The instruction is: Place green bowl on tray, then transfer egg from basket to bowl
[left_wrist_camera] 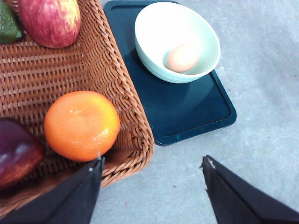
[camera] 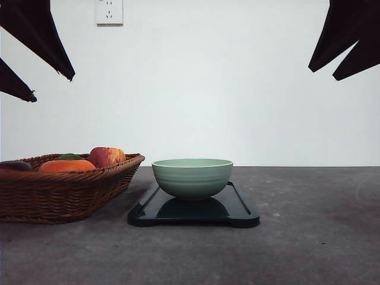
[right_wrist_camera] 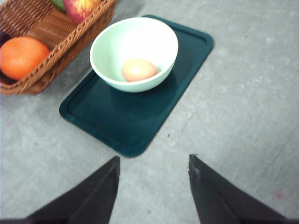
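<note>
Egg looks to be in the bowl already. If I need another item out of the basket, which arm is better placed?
Left. Its tool hangs open over the basket rim beside the orange; the right tool sits beyond the tray.

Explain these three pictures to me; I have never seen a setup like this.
This is a two-armed robot at a grey table. One picture looks forward over the table; the other two come from cameras on each wrist. The dark wedges are gripper fingers: the left gripper and right gripper are both open, holding nothing. A pale green ridged ceramic bowl stands on a flat dark rectangular tray, with a tan egg inside. Beside it, a brown wicker basket holds an orange, a red apple, a dark purple item and something green.
</note>
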Robot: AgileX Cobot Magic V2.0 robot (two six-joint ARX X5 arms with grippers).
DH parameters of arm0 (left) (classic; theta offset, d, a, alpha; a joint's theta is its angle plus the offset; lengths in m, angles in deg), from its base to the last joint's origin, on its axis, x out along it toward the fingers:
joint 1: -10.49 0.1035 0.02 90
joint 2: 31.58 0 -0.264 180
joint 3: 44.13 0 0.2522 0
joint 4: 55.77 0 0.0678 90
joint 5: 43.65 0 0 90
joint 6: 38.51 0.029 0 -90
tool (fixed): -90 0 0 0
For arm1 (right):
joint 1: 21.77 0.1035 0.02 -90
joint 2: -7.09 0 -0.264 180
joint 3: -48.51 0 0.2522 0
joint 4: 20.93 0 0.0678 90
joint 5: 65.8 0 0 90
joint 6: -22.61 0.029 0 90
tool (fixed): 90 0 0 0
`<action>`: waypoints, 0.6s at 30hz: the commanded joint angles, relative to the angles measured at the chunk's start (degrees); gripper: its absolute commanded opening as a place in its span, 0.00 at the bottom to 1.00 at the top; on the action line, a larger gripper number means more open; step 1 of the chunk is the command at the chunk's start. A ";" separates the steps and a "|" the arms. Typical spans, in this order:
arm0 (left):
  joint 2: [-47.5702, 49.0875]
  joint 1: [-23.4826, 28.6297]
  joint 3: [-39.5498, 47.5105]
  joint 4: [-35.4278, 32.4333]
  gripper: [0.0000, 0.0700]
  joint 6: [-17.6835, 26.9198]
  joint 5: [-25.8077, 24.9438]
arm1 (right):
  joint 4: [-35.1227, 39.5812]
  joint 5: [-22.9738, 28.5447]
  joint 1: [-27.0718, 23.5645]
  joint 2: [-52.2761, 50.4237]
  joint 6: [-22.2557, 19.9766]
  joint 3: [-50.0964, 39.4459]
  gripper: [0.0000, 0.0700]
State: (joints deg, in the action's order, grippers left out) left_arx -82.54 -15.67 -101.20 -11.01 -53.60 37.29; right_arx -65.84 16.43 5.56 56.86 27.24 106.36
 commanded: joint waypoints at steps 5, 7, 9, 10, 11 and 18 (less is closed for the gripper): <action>-0.31 -0.28 -0.35 -0.43 0.02 -0.74 0.02 | 0.83 -0.14 0.35 0.28 -0.52 0.22 0.01; -0.31 -0.33 -0.35 -0.50 0.00 -0.78 -0.16 | 0.99 -0.79 0.40 0.28 -0.36 0.22 0.02; -0.28 -0.46 -0.35 -0.52 0.00 -0.74 -0.15 | 1.03 -2.52 0.41 0.28 -0.36 0.22 0.02; -0.28 -0.46 -0.35 -0.53 0.00 -0.73 -0.15 | 1.22 -2.98 0.40 0.28 -0.38 0.22 0.02; -0.28 -0.46 -0.35 -0.56 0.00 -0.72 -0.15 | 1.39 -3.06 0.39 0.28 -0.39 0.22 0.02; -0.28 -0.46 -0.35 -0.58 0.00 -0.72 -0.17 | 1.98 -2.73 0.35 0.28 -0.39 0.22 0.02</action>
State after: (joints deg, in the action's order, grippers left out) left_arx -82.52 -15.80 -101.20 -10.96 -54.39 37.22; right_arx -64.42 13.68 5.56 56.86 27.08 106.36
